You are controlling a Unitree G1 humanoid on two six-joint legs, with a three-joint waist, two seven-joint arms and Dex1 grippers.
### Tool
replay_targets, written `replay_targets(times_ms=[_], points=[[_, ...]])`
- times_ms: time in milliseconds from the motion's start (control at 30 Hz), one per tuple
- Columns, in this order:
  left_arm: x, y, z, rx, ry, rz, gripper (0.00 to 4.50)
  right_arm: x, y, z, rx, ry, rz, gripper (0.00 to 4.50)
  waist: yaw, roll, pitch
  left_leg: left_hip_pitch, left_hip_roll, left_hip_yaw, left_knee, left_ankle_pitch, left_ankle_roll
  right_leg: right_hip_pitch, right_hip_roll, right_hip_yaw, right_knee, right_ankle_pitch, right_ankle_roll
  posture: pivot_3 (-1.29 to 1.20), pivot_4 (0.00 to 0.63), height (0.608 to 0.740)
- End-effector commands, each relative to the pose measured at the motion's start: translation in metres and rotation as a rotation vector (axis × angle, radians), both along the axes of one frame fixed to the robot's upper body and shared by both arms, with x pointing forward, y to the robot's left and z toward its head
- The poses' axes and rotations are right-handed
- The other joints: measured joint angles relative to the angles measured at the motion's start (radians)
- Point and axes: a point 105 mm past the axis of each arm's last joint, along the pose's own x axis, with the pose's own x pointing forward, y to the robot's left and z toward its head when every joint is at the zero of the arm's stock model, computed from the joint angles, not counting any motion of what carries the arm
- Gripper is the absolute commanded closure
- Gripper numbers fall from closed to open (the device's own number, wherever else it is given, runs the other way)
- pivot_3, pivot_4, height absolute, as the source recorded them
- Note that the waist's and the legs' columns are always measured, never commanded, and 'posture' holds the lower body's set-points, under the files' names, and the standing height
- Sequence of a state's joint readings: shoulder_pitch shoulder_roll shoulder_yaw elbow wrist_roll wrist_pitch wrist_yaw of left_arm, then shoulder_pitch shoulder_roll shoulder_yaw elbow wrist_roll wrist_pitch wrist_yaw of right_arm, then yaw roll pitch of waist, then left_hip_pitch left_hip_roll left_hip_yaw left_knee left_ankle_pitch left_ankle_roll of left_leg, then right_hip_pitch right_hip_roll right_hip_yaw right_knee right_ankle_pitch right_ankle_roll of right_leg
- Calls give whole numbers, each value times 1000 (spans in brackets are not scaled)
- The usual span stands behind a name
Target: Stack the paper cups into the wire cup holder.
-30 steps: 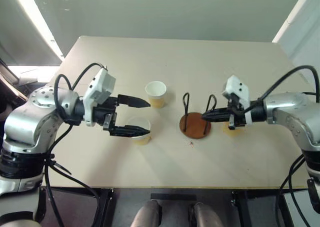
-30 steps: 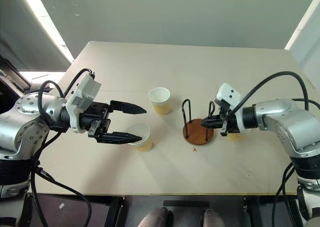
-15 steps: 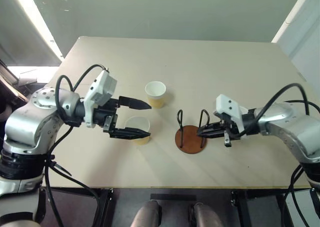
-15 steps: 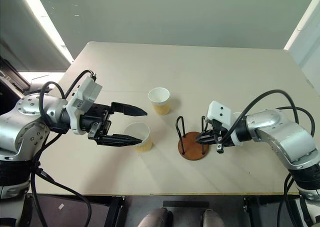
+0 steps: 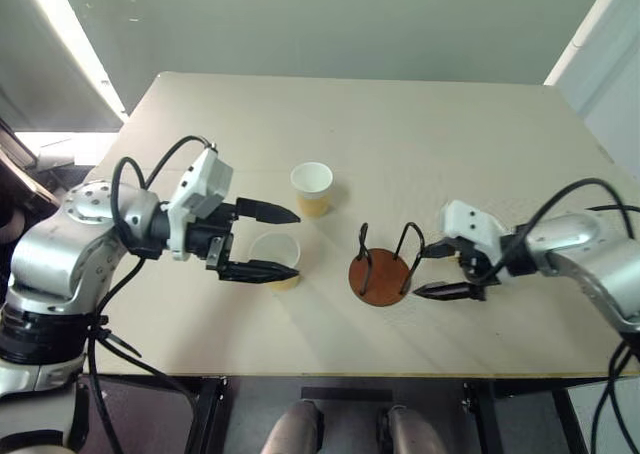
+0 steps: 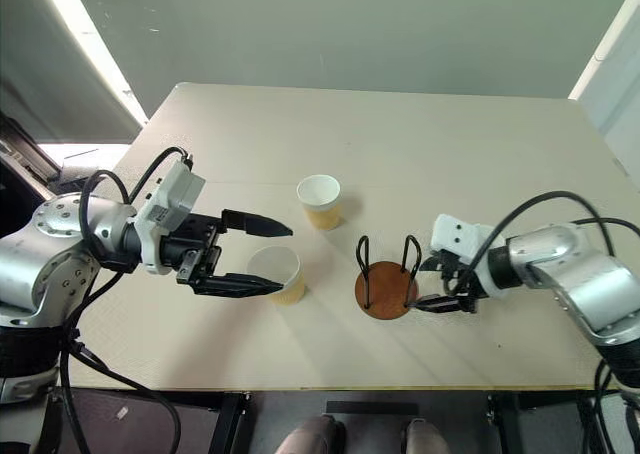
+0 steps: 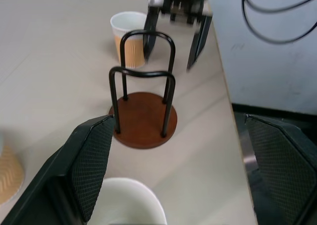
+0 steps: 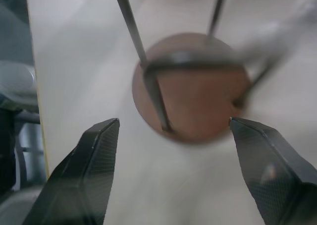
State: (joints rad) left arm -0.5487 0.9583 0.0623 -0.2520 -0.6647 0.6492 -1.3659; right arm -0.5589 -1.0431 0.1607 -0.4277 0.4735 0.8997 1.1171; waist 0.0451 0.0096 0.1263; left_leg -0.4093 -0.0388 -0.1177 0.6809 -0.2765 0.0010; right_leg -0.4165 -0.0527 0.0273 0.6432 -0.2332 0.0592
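On top of the pale beige surface (image 5: 420, 124), a grey wall is running behind the far edge and a bright light strip is glowing off to the left. The wire cup holder (image 5: 381, 272) is standing upright near the front edge, empty, with lots of bare room behind it. The right pincer (image 5: 436, 272) is sitting just beside it, fingers spread wide, gripping nothing. The left pincer (image 5: 280, 241) is gaping wide above one paper cup (image 5: 276, 257), not squeezing it. A second paper cup (image 5: 312, 187) is standing farther back. A third cup (image 7: 130, 45) is mostly hiding behind the right pincer.
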Motion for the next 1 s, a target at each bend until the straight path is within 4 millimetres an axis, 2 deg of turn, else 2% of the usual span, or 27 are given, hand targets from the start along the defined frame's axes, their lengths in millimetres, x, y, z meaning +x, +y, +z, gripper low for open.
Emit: replay_targets(times_ms=[33,200,400,600,1000], points=[[-6,5,7,81,-120,-2,0,-2,-12,31,11,-106,-2,826,-1,0,0,0,0,0,0,0,0,0,0,0,0,0,0,0,150,740],[-11,8,2,198,-198,-3,0,-2,-23,56,58,-149,-21,826,-3,0,0,0,0,0,0,0,0,0,0,0,-1,0,0,0,150,740],[-10,9,-9,400,-311,-3,0,-8,-18,73,156,-140,12,826,-3,0,0,1,0,0,0,0,0,0,0,0,-1,0,-1,0,150,740],[1,16,-19,619,-378,27,0,-15,-13,73,163,-89,41,826,-4,0,0,1,0,0,-1,-1,0,0,0,0,-1,-1,-1,0,150,740],[6,19,-39,676,-343,-2,0,-17,-12,77,163,-75,45,826,-4,0,0,0,0,-1,-1,-1,-1,-1,0,0,0,-1,-1,0,150,740]])
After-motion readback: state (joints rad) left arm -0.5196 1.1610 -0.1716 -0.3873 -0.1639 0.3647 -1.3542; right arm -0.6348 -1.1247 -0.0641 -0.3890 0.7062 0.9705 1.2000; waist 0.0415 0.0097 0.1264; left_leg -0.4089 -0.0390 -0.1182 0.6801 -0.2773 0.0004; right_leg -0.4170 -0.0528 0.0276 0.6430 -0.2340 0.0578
